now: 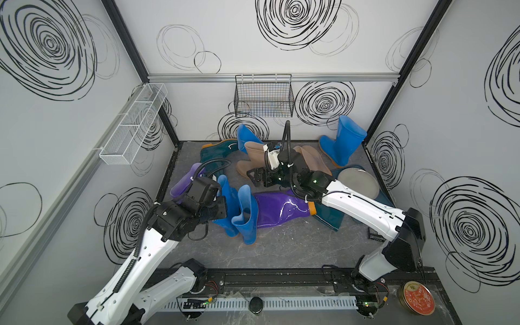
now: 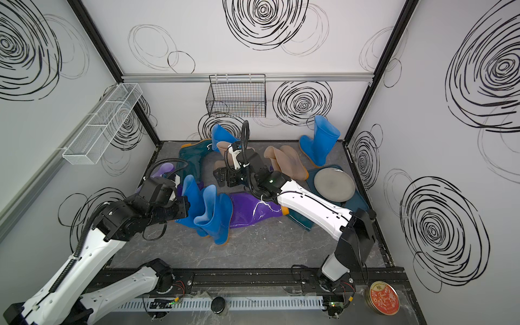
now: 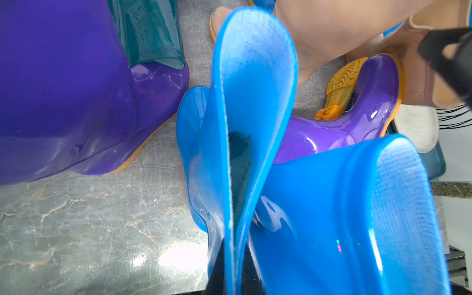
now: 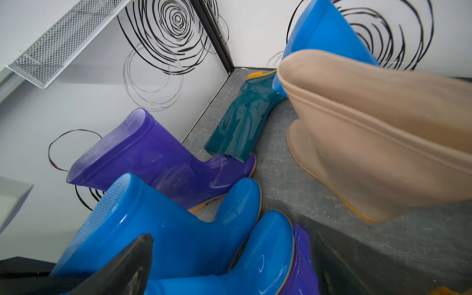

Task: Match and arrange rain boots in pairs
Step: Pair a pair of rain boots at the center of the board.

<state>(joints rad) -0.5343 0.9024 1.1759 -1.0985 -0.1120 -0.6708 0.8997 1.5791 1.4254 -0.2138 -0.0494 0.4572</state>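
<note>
Across the grey marbled tabletop (image 1: 281,253), glossy rain boots with orange soles sit jumbled, few of them paired yet. Near the front left, your left jaws are clamped on the cuff of a held blue boot (image 3: 255,76). They pinch both walls of the shaft together, so the opening is squashed to a narrow slit. A second blue boot (image 1: 245,216) stands touching it, on the side nearer the middle.

A lying purple boot (image 1: 278,208) rests on its side just beside that pair. A leaning purple boot (image 1: 183,183) sits behind your left arm. Your right jaws are spread wide and hold nothing. They hover over the middle, just beside an upright tan boot (image 1: 253,157). A flat tan boot (image 1: 312,159) lies further right.

At the back, well apart, are a rear blue boot (image 1: 247,138) behind the upright tan one and a corner blue boot (image 1: 344,140) standing at the right. A dark teal boot (image 1: 216,154) lies at the back left. A dark teal shape (image 1: 329,219) under your right arm is probably its mate, though the arm hides too much to be sure.

Expect these boots to be light, soft in the shaft and slippery on the gloss. The cuff folds under a pinch, so take one wall at the rim with the jaws astride it. The soled foot will likely hang down and swing.
</note>
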